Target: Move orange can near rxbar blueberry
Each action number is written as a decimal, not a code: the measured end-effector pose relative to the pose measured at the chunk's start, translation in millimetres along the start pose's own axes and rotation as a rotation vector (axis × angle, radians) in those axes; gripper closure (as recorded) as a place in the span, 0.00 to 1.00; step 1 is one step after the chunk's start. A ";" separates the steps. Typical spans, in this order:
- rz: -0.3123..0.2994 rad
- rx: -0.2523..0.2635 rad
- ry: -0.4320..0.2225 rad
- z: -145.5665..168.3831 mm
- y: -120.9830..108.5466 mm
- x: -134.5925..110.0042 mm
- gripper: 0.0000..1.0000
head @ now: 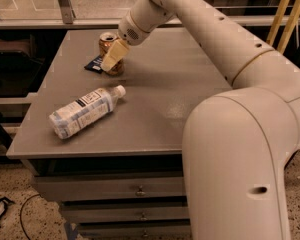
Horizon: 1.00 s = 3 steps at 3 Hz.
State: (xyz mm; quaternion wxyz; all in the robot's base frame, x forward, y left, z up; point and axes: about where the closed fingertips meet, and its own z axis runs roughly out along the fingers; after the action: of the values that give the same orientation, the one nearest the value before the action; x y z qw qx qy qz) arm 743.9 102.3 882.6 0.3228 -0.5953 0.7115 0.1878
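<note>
Only one camera view here. The orange can (pixel 106 44) stands upright on the grey table (pixel 190 84), towards the far left part of the top. Its long axis is straight up and down, with the silver top and pull tab facing the ceiling.

The gripper (pixel 110 59) sits right on the can. One pale finger (pixel 115 55) lies slanted across the side of the can nearest the camera, and the other finger is hidden behind the can. As far as it shows, the fingers are open around the can, which sits between them with its base on the table.

The blueberry bar (pixel 94 64) lies flat just beside the fingertips on the camera's left, touching or almost touching the foot of the can. Only part of the dark wrapper sticks out. The rest is behind the can and finger, so its long axis is hard to call, and the lettering can't be read.

Nearer the camera than the fingers, and clear of them, a water bottle (pixel 84 109) lies on its side. Its white cap points back up towards the can.

The big white arm (pixel 230 134) fills the right side and is cut off at the top and bottom edges. Drawers (pixel 115 189) sit under the table.
</note>
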 end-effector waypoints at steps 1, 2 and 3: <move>0.000 0.000 0.000 0.1 0.0 0.0 0.00; -0.014 0.007 -0.046 -9.1 -15.6 1.0 0.00; 0.008 0.056 -0.043 -43.4 -19.2 17.6 0.00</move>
State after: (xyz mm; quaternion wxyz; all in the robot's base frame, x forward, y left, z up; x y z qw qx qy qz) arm 750.8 57.1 904.2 0.3539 -0.5787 0.7118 0.1821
